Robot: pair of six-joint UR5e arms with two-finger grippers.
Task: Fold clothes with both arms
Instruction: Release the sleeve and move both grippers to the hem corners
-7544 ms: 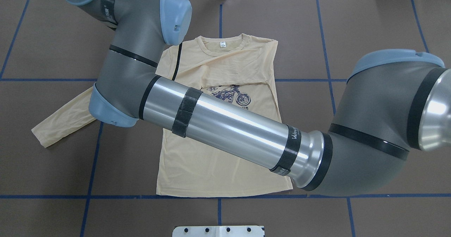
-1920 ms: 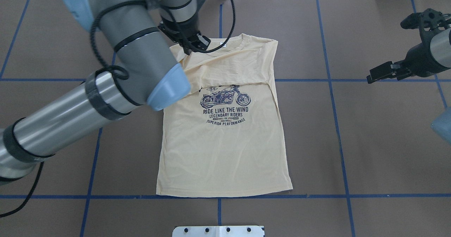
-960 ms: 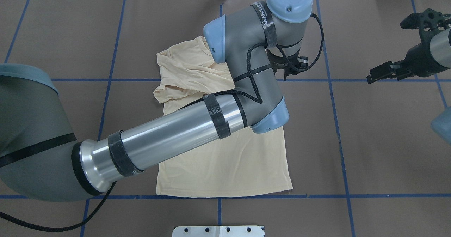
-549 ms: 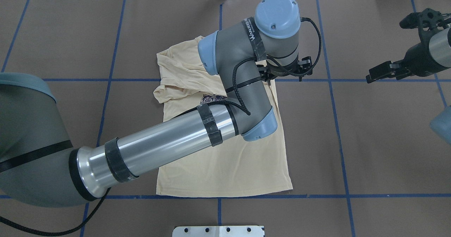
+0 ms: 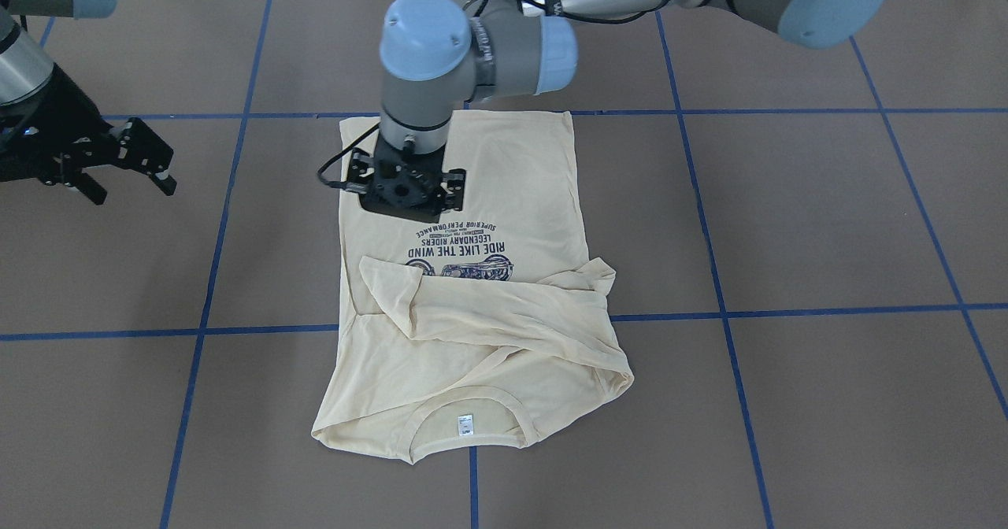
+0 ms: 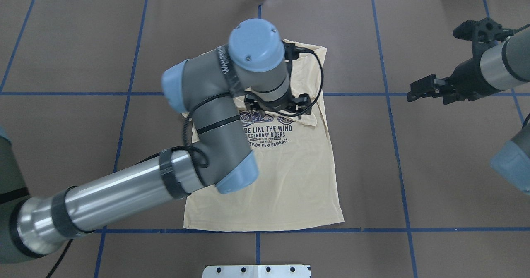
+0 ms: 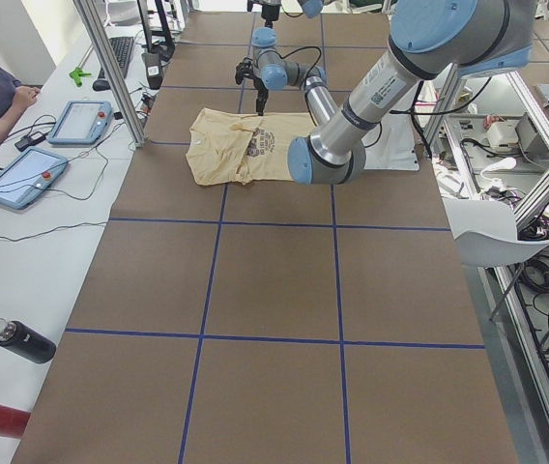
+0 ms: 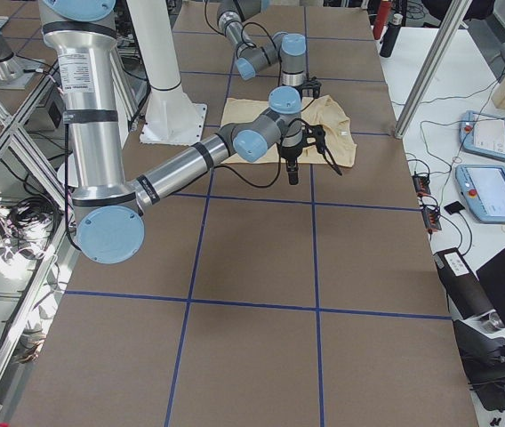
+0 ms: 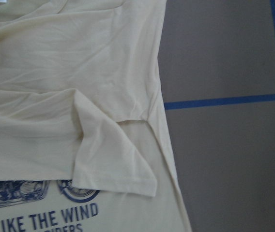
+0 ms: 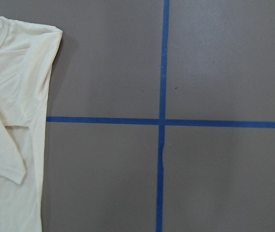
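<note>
Shirt [image 5: 520,175] lies flat on the desk [image 5: 787,222], both sleeves folded in across the chest.

- Long axis runs straight out from the robot: hem [image 6: 265,224] at the base end, collar [image 5: 472,397] at the far end.
- Left pincer [image 5: 407,192] hangs directly over the chest. A sleeve cuff [image 9: 128,179] and the print [image 5: 461,249] lie beneath it. Its fingers are spread, so you can tell it is released.
- Right pincer [image 5: 130,175] is released, fingers spread. The shirt sits well apart from it, off toward the robot's left.
- Left arm is nearer. A lengthwise fold likely needs both pincers at the hem corners.
</note>
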